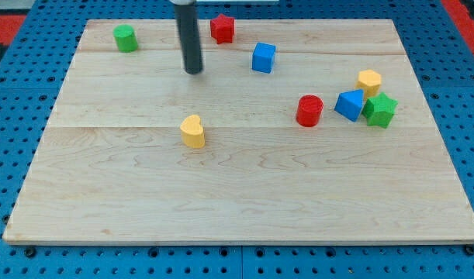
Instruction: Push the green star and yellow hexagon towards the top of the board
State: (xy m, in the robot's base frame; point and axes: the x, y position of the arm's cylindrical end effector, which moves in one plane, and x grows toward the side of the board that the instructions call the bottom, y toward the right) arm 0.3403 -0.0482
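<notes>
The green star (380,110) sits at the view's right, touching a blue triangular block (349,104) on its left. The yellow hexagon (368,80) lies just above them, close to both. My tip (193,72) is in the upper middle-left of the board, far to the left of these blocks. It touches no block. The rod comes down from the view's top.
A red cylinder (309,110) stands left of the blue triangular block. A blue cube (263,57) and a red star (222,28) lie near the top. A green cylinder (126,38) is at top left. A yellow heart (192,131) lies below my tip.
</notes>
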